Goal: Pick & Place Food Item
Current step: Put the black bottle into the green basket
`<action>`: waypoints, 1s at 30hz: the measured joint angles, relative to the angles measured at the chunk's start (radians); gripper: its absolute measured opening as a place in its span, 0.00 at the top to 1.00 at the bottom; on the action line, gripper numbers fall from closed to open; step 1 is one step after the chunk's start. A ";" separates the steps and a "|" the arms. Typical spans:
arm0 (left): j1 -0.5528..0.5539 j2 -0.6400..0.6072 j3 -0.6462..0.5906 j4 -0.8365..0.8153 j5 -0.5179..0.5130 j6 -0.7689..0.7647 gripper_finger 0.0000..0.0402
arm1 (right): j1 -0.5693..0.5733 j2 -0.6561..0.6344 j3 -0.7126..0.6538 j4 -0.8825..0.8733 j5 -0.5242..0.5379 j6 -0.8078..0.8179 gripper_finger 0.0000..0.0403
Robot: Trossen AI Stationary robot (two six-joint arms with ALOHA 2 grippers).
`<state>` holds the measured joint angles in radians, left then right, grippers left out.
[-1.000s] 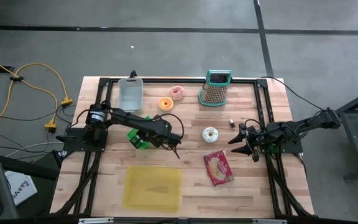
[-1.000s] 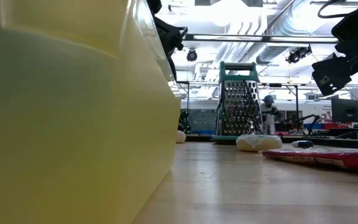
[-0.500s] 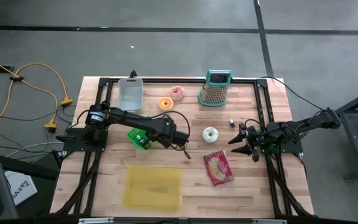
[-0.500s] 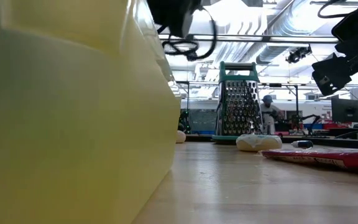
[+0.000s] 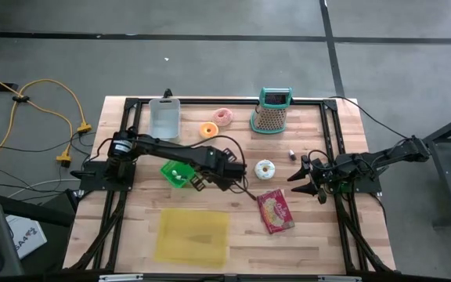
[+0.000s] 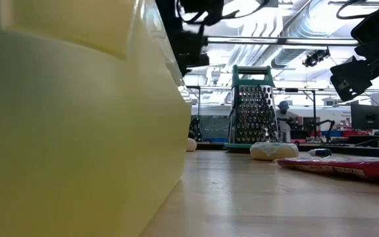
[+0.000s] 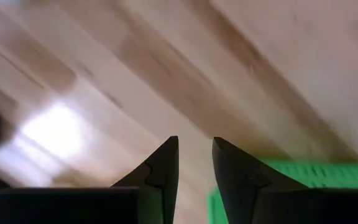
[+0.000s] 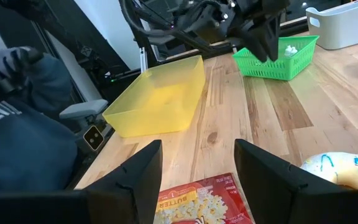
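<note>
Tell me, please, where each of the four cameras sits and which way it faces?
High: overhead, straight down; both arms, left gripper, right gripper.
Low: at tabletop level behind the yellow bin, facing the grater.
Left wrist: over bare wood; own fingers.
Right wrist: facing the left arm, green basket.
Shared: white donut.

The only print I can read is the word "BUTTER" on the red popcorn packet [image 8: 207, 202], which lies flat on the bench [image 8: 328, 124] in front of my right hand. It runs across the packet's upper edge, above a picture of popcorn. The packet's other lettering is too small to make out, and from above the packet [image 5: 275, 211] shows no readable words.
</note>
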<state>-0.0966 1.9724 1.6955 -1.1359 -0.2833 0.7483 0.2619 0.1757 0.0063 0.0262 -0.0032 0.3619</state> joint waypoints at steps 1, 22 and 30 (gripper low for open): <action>0.005 -0.005 0.000 0.032 0.030 0.011 0.77 | 0.000 0.000 0.000 0.000 0.000 0.000 0.53; 0.173 -0.044 -0.012 0.528 0.696 0.144 0.77 | 0.000 0.000 0.000 0.003 0.000 0.000 0.53; 0.223 -0.044 -0.041 0.631 0.722 0.100 0.77 | 0.000 0.000 0.000 0.003 0.000 0.000 0.53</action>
<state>0.1267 1.9286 1.6543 -0.5049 0.4389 0.8479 0.2617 0.1760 0.0063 0.0288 -0.0032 0.3620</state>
